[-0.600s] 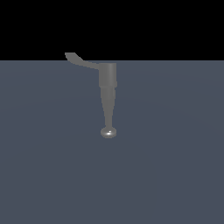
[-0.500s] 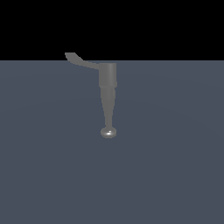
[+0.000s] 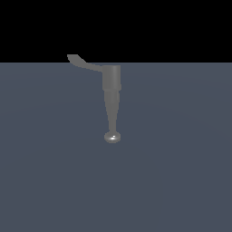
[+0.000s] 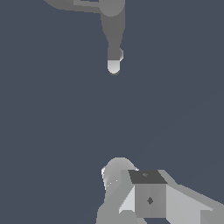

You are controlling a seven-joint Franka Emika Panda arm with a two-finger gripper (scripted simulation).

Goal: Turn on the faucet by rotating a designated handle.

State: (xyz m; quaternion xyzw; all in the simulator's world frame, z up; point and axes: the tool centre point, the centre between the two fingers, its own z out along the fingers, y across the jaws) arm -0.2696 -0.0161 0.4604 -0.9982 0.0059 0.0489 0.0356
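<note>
The grey faucet (image 3: 111,95) shows in the exterior view as a short cylinder that tapers down a narrow stem to a shiny knob end (image 3: 112,137). Its thin curved handle (image 3: 84,64) sticks out from the cylinder toward the exterior view's left, with an upturned tip. The gripper is not in the exterior view. In the wrist view the faucet (image 4: 113,30) and part of the handle (image 4: 70,5) lie far from my gripper (image 4: 129,173). Its fingers stand close together with no gap showing, and they hold nothing.
The faucet rests on a flat blue-grey surface (image 3: 181,172). A black background lies beyond its far edge. No other objects show.
</note>
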